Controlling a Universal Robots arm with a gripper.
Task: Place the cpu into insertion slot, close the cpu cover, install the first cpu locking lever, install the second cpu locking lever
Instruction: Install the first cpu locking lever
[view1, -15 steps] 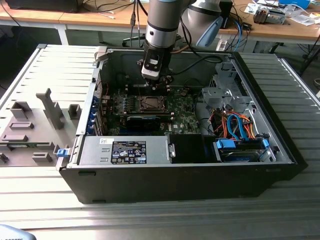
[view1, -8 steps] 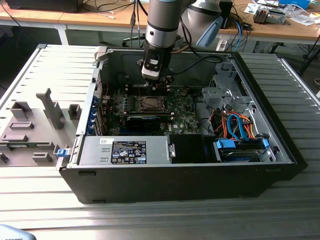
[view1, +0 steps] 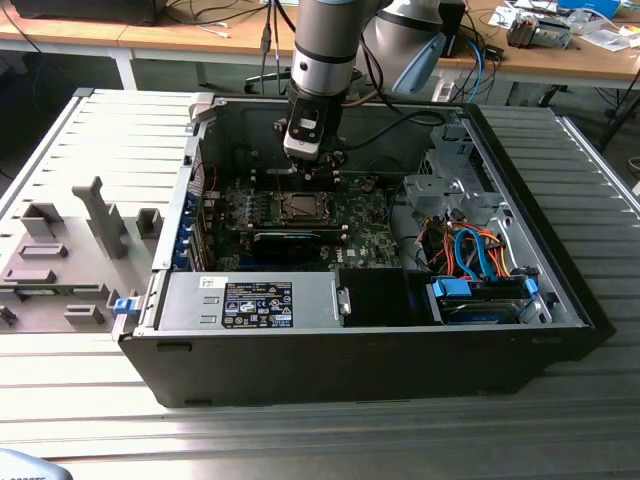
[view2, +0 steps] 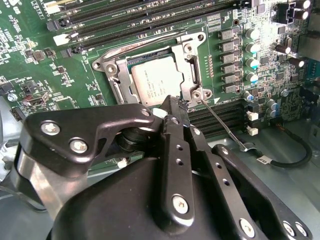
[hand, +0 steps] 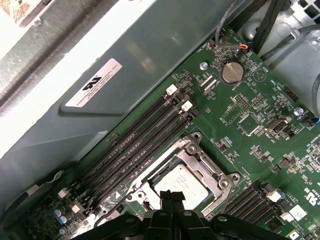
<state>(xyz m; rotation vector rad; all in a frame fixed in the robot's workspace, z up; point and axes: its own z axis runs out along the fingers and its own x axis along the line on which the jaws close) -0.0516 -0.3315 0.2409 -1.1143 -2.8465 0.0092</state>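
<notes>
wooden desks (view1: 150, 38) stand behind a ribbed grey metal table (view1: 300, 440).

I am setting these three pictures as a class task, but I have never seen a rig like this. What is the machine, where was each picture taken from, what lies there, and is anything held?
The machine is a single robot arm with a gripper at its end. The exterior view comes from a camera off the arm. It shows the arm reaching down into an open computer case on a slatted metal table. Both wrist views come from cameras riding on the arm, looking past the black fingers at the green circuit board. On the board, the cpu lies in the insertion slot, with the cpu cover down around it. A thin wire lever sticks out beside it. The gripper is shut, with nothing seen in it, and its tips are at the cover's edge.
</notes>
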